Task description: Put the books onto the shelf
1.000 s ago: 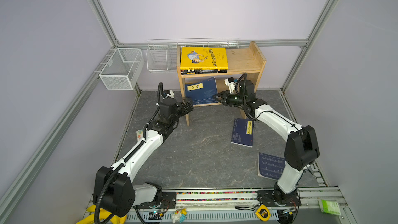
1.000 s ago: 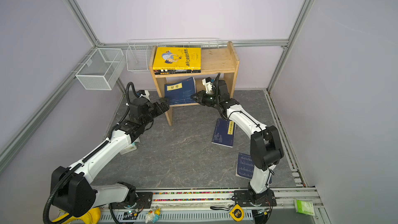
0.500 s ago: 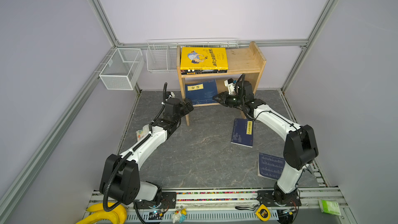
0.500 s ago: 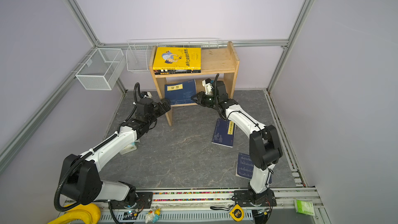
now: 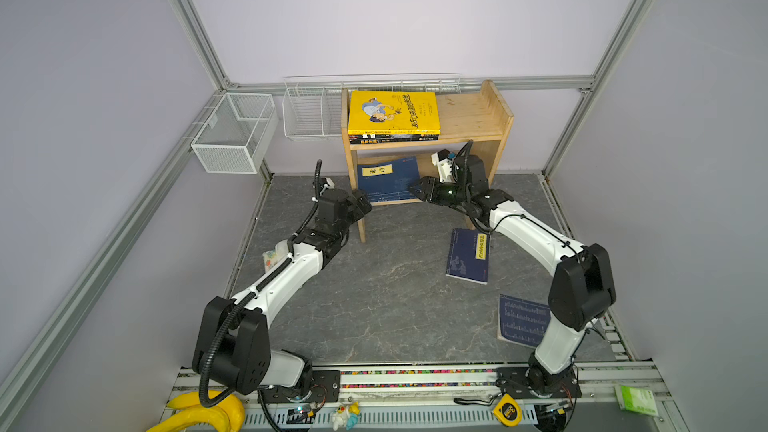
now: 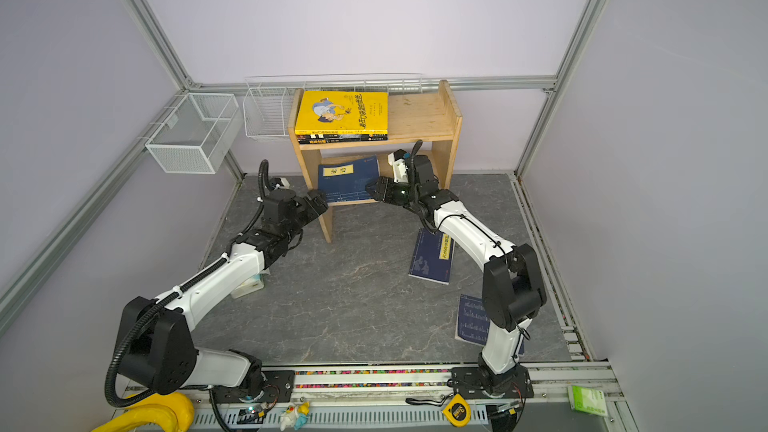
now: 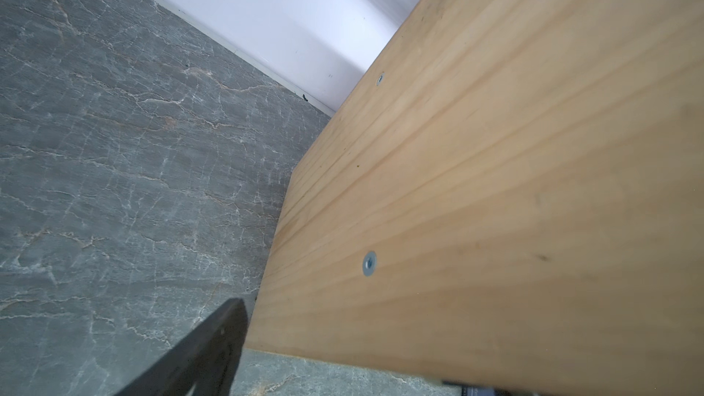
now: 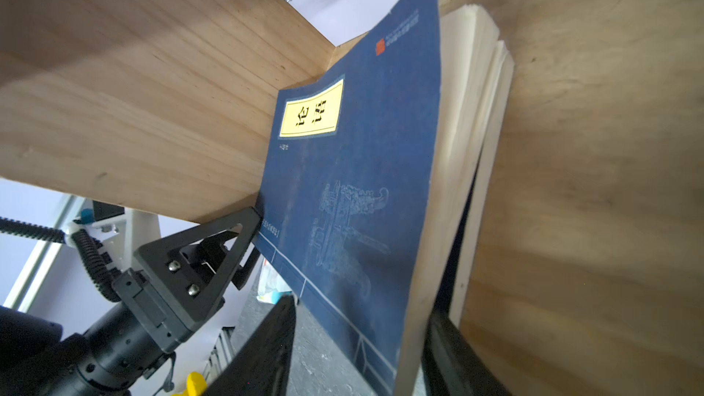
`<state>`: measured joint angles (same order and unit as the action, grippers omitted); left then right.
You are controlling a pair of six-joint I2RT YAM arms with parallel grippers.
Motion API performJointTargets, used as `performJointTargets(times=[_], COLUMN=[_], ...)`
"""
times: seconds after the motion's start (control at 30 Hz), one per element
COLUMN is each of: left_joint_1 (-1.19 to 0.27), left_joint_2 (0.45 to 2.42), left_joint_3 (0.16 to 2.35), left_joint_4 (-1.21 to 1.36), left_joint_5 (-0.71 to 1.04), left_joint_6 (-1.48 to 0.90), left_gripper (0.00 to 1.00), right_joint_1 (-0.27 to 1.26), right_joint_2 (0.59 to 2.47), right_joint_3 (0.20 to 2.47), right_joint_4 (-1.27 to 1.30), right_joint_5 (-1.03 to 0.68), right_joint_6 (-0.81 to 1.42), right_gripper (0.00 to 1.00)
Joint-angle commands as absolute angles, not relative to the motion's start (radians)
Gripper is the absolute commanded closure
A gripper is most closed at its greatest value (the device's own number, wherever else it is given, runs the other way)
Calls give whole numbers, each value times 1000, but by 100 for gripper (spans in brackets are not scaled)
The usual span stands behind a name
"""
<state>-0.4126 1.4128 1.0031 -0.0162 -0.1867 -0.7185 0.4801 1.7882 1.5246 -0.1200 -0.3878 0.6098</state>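
Note:
The pine shelf (image 5: 469, 118) stands at the back. A yellow book (image 5: 392, 112) tops a small stack on its upper tier. A navy book (image 5: 388, 178) with a yellow label leans in the lower tier, and it fills the right wrist view (image 8: 354, 184). My right gripper (image 5: 412, 189) is open, its fingers (image 8: 266, 344) standing either side of that book's near edge with a gap at the cover. My left gripper (image 5: 362, 202) is open at the shelf's left side panel (image 7: 476, 184), with one finger (image 7: 217, 340) showing beside it. Two more navy books (image 5: 467, 255) (image 5: 523, 320) lie on the floor.
Two white wire baskets (image 5: 232, 135) (image 5: 311, 114) hang on the back-left walls. A tissue packet (image 5: 272, 257) lies under my left arm. A yellow toy (image 5: 208, 413), a tape measure (image 5: 507, 411) and a green packet (image 5: 636, 398) sit along the front rail.
My right gripper's jaws have opened off the navy book, which stays leaning in the lower tier. My left gripper has moved in closer to the shelf's left side panel.

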Motion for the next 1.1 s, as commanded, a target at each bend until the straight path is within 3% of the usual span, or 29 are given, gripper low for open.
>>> performJointTargets(times=[0.0,0.17,0.43,0.6,0.87,1.07], left_joint_1=[-409,-409,-410,-410,-410,-414], left_joint_2=[1418,1416,1379,1301,1172,1063], left_joint_3=[988,995,968,922,808,675], left_joint_4=[-54,-42,27,126,261,238], left_joint_5=[-214,-192,-112,-34,190,316], left_joint_6=[-724,-726,-676,-627,-603,-661], left_gripper=[6,6,5,3,2,3], right_joint_1=[476,475,503,516,516,517], right_joint_2=[1724,1688,1714,1733,1630,1435], right_joint_3=[1522,1503,1500,1509,1438,1226], right_joint_4=[-223,-232,-182,-175,-169,-226], right_joint_5=[-278,-196,-277,-282,-295,-210], right_joint_6=[528,477,432,416,351,348], right_gripper=[41,40,55,59,43,32])
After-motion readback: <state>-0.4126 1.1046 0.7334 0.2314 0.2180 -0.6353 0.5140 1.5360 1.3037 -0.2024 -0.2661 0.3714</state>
